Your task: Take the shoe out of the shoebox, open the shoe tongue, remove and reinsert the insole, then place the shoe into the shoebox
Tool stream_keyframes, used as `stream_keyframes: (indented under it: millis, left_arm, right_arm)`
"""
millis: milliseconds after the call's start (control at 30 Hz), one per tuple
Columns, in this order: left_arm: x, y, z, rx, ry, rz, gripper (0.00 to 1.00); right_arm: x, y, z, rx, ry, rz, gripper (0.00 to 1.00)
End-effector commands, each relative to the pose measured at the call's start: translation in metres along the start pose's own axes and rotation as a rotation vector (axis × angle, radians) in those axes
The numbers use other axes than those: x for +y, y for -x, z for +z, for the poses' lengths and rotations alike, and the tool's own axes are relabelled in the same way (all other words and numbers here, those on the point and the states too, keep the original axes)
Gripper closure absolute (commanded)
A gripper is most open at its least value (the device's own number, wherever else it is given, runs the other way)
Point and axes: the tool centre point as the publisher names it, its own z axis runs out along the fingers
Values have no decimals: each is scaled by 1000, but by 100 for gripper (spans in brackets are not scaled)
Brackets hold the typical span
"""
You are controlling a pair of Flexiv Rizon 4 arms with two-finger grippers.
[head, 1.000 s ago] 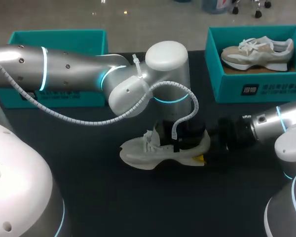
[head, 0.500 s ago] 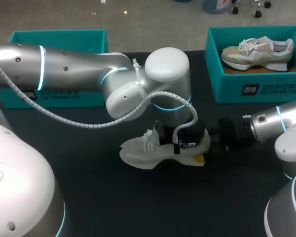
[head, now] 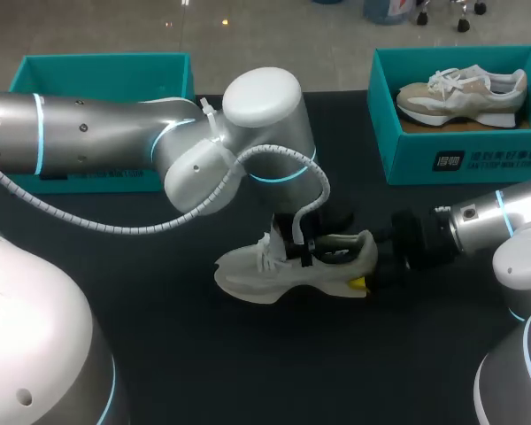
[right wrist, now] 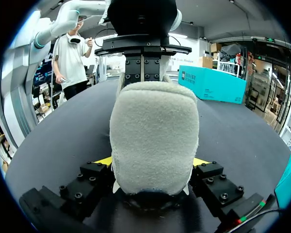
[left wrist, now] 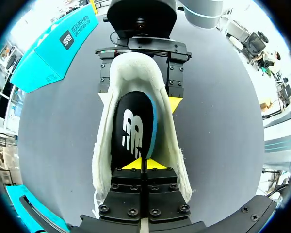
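Inside the shoe (head: 248, 276) the left jaws are closed flat together, pinching the smooth black insole (left wrist: 128, 121). The right jaws clamp its fuzzy rounded heel (right wrist: 153, 131) from both sides; the cream shoe lies on the black tabletop (head: 212, 354), a teal cardboard shoebox (head: 106, 75) far left

Our head view looks down from above and behind us, well back, over the whole worktop (head: 159, 354). Our left wrist view points straight down, very close, onto the insole (left wrist: 131, 131) inside the shoe (left wrist: 104, 145). Our right wrist view faces the shoe's heel, low and close. All three share the shoe.
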Motion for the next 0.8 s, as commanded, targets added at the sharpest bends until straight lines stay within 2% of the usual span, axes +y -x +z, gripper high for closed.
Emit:
stream_keyframes:
  millis: [33,167,467,800]
  left_arm:
    - [13,4,-7,34,-51,6,100]
    - [13,0,-15,66,-77,16,100]
    - [3,-2,-37,183,-205,29,100]
    - [-16,7,-62,225,-323,20,100]
  right_arm:
    - [-3,1,2,-1,-4,0,100]
    - [-3,1,2,-1,-4,0,100]
    - [-3,1,2,-1,-4,0,100]
    - [-3,1,2,-1,-4,0,100]
